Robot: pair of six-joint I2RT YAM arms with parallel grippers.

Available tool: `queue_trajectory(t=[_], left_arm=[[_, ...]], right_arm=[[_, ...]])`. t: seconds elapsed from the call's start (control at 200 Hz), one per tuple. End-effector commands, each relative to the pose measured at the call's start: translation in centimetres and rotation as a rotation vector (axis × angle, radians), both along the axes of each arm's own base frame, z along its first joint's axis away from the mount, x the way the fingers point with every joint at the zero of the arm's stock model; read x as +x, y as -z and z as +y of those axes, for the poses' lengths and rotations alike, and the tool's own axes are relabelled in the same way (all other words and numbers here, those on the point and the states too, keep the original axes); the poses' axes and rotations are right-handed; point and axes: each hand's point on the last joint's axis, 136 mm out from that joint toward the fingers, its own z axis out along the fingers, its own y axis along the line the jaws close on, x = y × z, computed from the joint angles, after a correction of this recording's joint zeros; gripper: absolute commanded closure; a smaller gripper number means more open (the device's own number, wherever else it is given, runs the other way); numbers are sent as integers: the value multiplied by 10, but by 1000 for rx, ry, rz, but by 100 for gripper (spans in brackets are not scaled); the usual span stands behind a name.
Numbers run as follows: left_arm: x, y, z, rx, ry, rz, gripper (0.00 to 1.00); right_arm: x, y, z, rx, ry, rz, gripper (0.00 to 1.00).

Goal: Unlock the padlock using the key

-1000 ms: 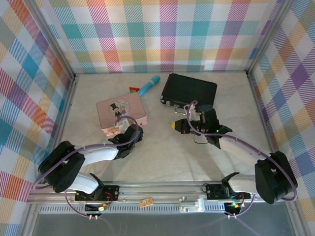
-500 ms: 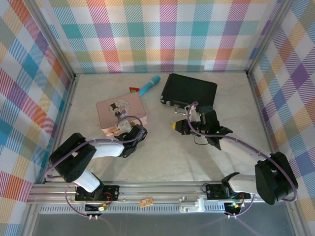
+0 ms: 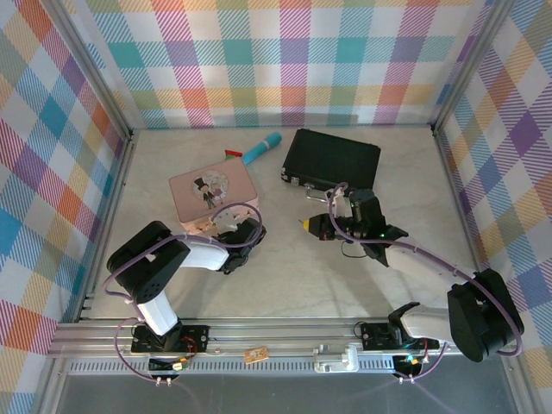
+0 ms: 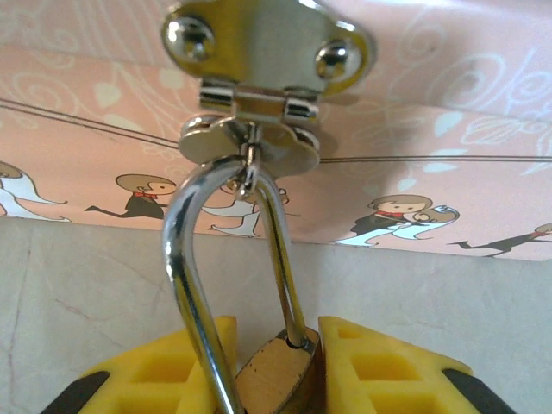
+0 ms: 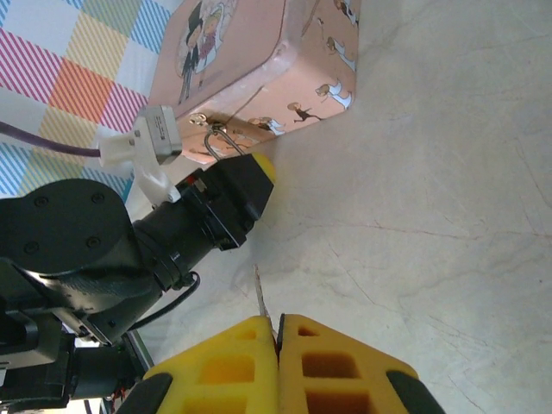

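The brass padlock (image 4: 274, 373) hangs by its silver shackle (image 4: 184, 259) from the hasp (image 4: 259, 142) on the pink tin (image 4: 448, 129). My left gripper (image 4: 278, 328) is shut on the padlock body, one yellow finger on each side. In the top view the left gripper (image 3: 244, 231) sits at the front edge of the tin (image 3: 211, 191). My right gripper (image 5: 278, 321) is shut on the key (image 5: 260, 297), whose thin blade sticks out towards the left gripper (image 5: 259, 168). A stretch of bare table separates them. The right gripper (image 3: 307, 223) hovers right of the tin.
A black case (image 3: 332, 158) lies behind the right gripper. A teal pen-like object (image 3: 260, 148) lies behind the tin. An orange-brown tag (image 3: 254, 354) rests on the front rail. Plaid walls close in the table on three sides.
The left gripper has slid right along the tin's front and closed its fingers on the padlock. The right gripper has shifted only slightly, still holding the key.
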Motion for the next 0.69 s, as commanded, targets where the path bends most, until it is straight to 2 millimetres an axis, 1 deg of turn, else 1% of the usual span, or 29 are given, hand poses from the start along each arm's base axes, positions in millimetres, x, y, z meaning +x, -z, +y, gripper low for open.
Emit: queue_trajectory(t=[0.0,0.095,0.22,0.26,0.425,0.555,0.69], left_arm=[[4,11,-33,-147,112,40,83],[0,3,-37,-181,136,43,90],[-6,-11,-44,-260,161,35,96],[-9,-15,-46,-285,170,34,100],[-18,-35,-53,-380,206,33,100],[-26,-44,-59,-468,222,34,100],[-31,-56,-60,-538,224,10,100]], right_arm=[[-3,-2,0,0,-7,-23,100],[-4,1,1,-1,-15,-15,100],[-6,6,2,6,-27,4,100],[-6,7,3,10,-29,9,100],[-8,13,5,30,-29,33,100],[-11,18,6,44,-26,52,100],[-17,24,11,51,-36,70,100]])
